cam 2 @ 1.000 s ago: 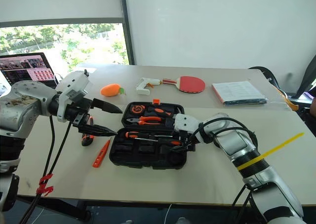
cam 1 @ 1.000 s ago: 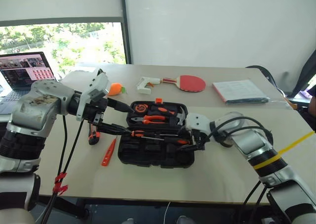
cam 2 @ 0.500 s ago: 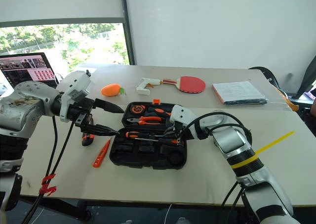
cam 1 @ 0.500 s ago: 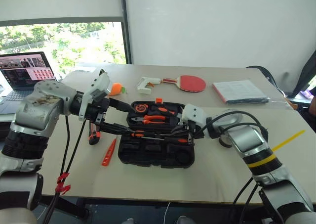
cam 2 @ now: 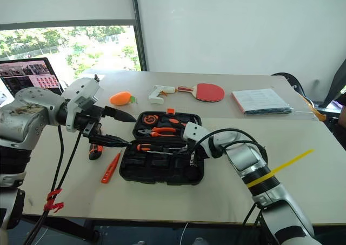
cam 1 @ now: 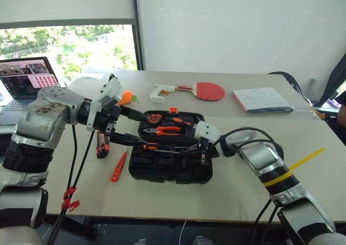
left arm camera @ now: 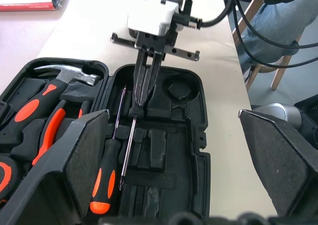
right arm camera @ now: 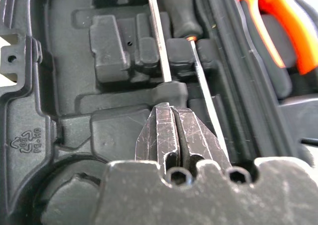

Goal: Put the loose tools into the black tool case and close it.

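Observation:
The black tool case (cam 1: 141,172) lies open at the table's middle, with pliers (cam 1: 165,130) and a hammer (left arm camera: 64,76) in its far half. Two screwdrivers (left arm camera: 102,185) lie in its near half. My right gripper (cam 1: 203,154) is shut with nothing between its fingers (right arm camera: 171,123). Its tips point down into the near half, beside the screwdriver shafts (right arm camera: 159,36). My left gripper (cam 1: 144,130) hovers wide open over the case's left edge. On the table left of the case lie a black-and-orange utility knife (cam 1: 101,146) and a slim orange-red tool (cam 1: 119,166).
A laptop (cam 1: 24,85) stands open at the far left. Behind the case lie an orange toy (cam 1: 126,97), a white glue gun (cam 1: 160,92), a red paddle (cam 1: 208,91) and a stack of papers (cam 1: 263,100). A person's leg (left arm camera: 258,31) shows beyond the table's right side.
My right gripper has gone from open to shut and has sunk a little leftward into the case's near half. The left gripper has stayed where it was.

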